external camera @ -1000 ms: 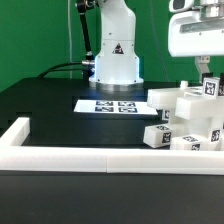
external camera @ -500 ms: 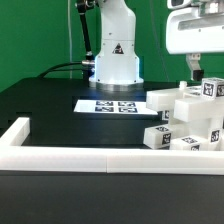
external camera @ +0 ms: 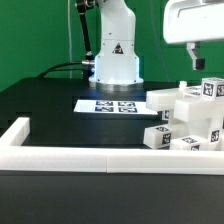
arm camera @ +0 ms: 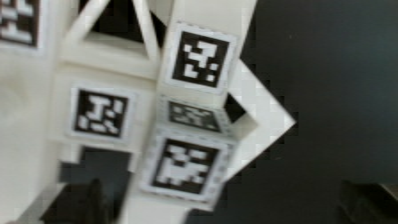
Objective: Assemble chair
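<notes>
Gripper [external camera: 194,58] hovering above the chair [external camera: 192,118]

The white chair pieces are sitting clustered at the exterior view's right, against the border rail [external camera: 90,158]; fingers look parted and holding nothing. Plastic's looking rigid, light, probably slick, so I'm favouring a square bar's flat sides.

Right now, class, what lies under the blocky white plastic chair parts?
The white chair parts rest on the black table. Their undersides are covered; the gripper hangs above.
</notes>
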Controlling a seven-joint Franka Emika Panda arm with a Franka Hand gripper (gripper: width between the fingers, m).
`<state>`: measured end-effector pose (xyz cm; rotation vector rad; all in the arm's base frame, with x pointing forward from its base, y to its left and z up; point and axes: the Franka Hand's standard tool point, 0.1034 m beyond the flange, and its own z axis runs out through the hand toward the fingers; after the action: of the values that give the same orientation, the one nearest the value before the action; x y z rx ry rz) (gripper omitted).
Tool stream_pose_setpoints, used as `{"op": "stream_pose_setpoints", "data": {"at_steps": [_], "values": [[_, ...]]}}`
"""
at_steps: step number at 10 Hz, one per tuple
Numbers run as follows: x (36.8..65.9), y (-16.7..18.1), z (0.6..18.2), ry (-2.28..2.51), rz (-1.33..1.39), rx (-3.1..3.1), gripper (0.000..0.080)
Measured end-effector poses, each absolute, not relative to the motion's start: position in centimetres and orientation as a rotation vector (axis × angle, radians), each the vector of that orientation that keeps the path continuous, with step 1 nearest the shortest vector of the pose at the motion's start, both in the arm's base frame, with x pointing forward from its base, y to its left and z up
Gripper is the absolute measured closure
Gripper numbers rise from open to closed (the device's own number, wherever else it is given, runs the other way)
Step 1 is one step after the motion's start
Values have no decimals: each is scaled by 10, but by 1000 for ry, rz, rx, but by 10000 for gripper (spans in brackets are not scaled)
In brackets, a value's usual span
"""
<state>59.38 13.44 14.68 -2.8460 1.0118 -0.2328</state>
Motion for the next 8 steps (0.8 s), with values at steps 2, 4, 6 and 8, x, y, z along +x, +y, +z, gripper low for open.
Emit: {"op": "stream_pose_setpoints", "data": {"at_steps": [2,4,6,8], "values": [[593,134,146,1012,-231,-2847,151],[593,135,146,1002,-231,-2853,151],[584,144,149,869,-236,-2912,151],[572,137,156,757,-219,-2929,151]]}}
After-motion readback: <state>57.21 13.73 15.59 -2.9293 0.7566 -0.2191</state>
